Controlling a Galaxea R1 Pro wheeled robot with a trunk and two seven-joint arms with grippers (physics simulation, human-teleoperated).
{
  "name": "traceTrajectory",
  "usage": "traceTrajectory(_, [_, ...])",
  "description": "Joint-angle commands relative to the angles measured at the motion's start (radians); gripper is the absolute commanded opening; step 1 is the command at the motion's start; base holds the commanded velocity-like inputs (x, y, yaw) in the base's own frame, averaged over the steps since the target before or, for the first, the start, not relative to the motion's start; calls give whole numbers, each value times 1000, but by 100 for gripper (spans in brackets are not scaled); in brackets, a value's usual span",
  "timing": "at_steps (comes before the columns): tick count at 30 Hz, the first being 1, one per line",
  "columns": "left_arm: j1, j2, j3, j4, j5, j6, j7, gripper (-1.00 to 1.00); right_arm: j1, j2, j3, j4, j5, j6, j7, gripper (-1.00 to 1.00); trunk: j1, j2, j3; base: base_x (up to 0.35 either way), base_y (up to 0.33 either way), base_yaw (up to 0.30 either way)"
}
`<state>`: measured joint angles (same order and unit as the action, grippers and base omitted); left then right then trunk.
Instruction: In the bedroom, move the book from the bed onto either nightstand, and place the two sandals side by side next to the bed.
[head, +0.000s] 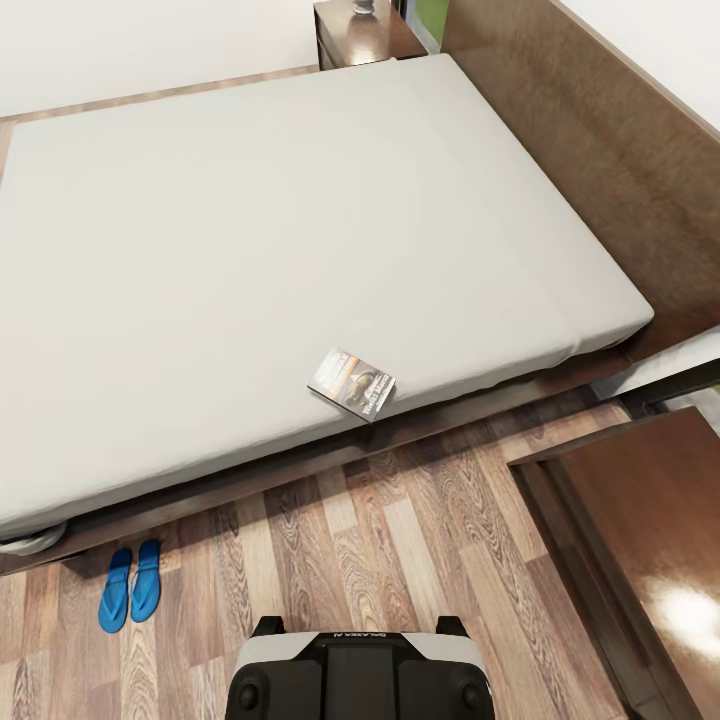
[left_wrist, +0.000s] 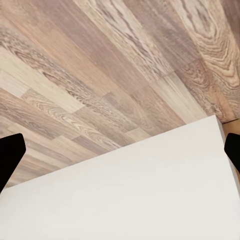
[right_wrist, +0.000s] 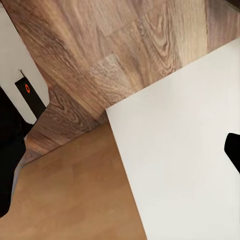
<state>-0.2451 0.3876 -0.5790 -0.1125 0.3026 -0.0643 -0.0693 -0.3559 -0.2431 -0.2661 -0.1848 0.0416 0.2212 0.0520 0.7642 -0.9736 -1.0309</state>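
The book (head: 352, 383), dark with an orange band, lies flat at the near edge of the pale-grey mattress of the bed (head: 300, 230). The two sandals (head: 130, 588), bright blue, lie side by side on the wood floor close to the bed's near side, toward its left end. One nightstand (head: 650, 540) with a glossy brown top stands at the right; the other nightstand (head: 365, 40) is beyond the bed's far side by the headboard. My left gripper (left_wrist: 120, 155) is open over floor planks and a white surface. My right gripper (right_wrist: 120, 160) is open too, nothing between its fingers.
The dark headboard (head: 610, 150) runs along the bed's right side. A small grey object (head: 363, 6) stands on the far nightstand. My base (head: 358, 675) sits on the plank floor (head: 400, 560) between the sandals and the near nightstand.
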Motion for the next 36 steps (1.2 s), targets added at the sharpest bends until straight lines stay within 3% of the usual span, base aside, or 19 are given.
traceTrajectory(1, [0, 1, -8, 1, 10, -3, -3, 100, -4, 1, -6, -7, 5, 10, 5, 100, 0, 0, 0, 0, 0, 0])
traceTrajectory(9, [-1, 0, -8, 1, 10, -2, 1, 100, -33, 17, 1, -45, 5, 25, 6, 100, 0, 0, 0, 0, 0, 0])
traceTrajectory(24, [0, -1, -10, 1, 9, -2, 22, 100, -82, 44, 53, -105, 4, 19, 9, 100, 0, 0, 0, 0, 0, 0])
traceTrajectory(28, [0, -1, -10, 1, 9, -2, 23, 100, -85, 70, 78, -163, 5, 23, 48, 100, 0, 0, 0, 0, 0, 0])
traceTrajectory(36, [0, 0, -9, 1, 10, -2, 23, 100, -92, 88, 137, -209, 5, 26, 125, 100, 0, 0, 0, 0, 0, 0])
